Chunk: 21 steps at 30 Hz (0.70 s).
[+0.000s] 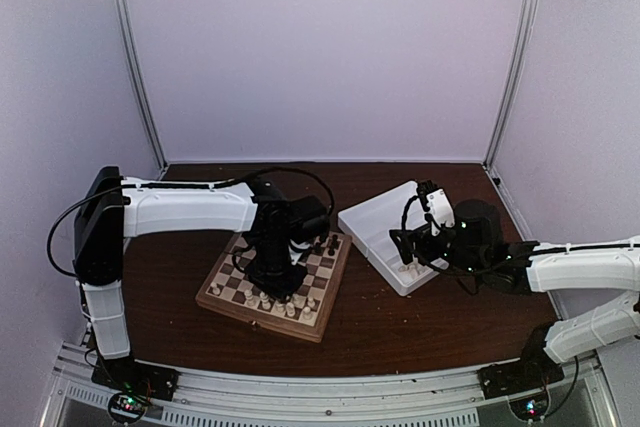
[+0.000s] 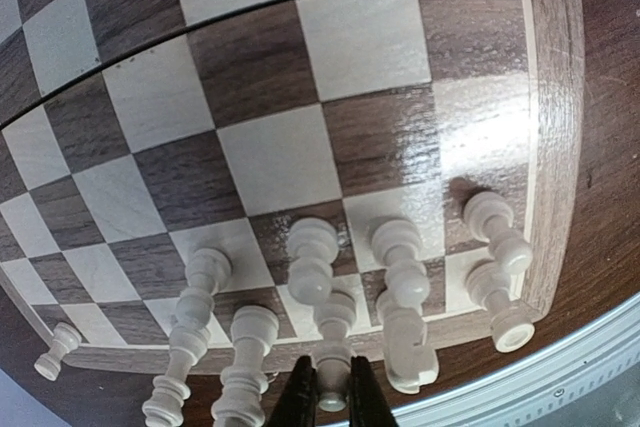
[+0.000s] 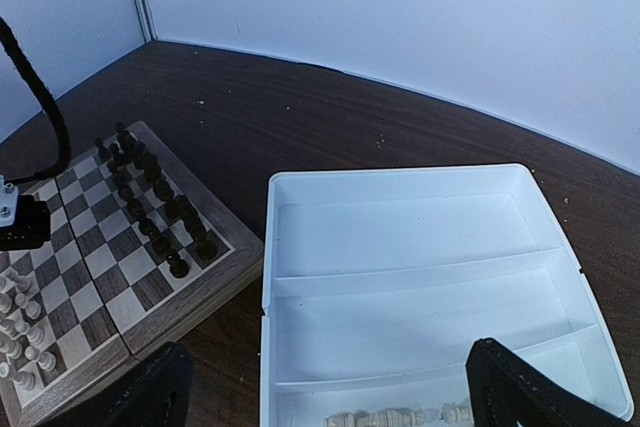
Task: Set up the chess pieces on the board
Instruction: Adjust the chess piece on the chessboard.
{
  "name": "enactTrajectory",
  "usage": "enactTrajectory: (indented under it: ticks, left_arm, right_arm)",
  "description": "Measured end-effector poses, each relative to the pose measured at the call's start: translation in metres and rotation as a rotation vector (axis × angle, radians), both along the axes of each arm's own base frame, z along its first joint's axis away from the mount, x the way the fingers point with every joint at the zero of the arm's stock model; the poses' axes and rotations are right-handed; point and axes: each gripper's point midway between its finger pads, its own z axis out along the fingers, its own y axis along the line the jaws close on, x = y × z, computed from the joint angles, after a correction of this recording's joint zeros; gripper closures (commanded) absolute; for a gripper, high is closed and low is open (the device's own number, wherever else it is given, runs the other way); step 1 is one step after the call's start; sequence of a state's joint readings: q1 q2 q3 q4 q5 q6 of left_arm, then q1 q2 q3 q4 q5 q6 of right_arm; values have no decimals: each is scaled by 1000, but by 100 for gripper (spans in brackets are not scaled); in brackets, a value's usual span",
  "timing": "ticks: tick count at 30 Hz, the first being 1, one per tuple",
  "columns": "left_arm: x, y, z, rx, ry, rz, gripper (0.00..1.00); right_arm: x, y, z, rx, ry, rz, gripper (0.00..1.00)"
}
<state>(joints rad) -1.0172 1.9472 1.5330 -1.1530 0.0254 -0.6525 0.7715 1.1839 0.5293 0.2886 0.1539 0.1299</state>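
One dark wooden table (image 1: 400, 317) carries it all. The board (image 1: 225, 299) sits left of centre, with dark pieces (image 3: 150, 205) ranked along its far side and cream chess pieces (image 2: 405, 267) crowded on the near rows. A white tray (image 1: 375, 215) lies just right of it, and a few cream figures (image 3: 400, 415) lie in its nearest compartment. The right gripper (image 3: 325, 352) hangs spread wide above the tray. The left gripper (image 2: 331, 367) is pinched on one cream piece (image 2: 334, 332) at the board's near edge.

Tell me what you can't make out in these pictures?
- Top view: the left arm covers the middle of the board; the chess pieces around it are too small to identify.
- Right wrist view: the bottom edge cuts off the cream pieces in the white tray.
- Left wrist view: the left claw, shut on a cream piece, is mostly below the frame; which piece is unclear.
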Motion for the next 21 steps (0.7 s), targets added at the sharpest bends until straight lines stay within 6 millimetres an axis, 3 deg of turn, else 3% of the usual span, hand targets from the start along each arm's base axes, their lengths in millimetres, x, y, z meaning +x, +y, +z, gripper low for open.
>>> enactTrajectory:
  ticks: [21]
  left_arm:
    - [-2, 2, 3, 13, 4, -3, 77]
  right_arm:
    - [0, 0, 0, 0, 0, 0, 1]
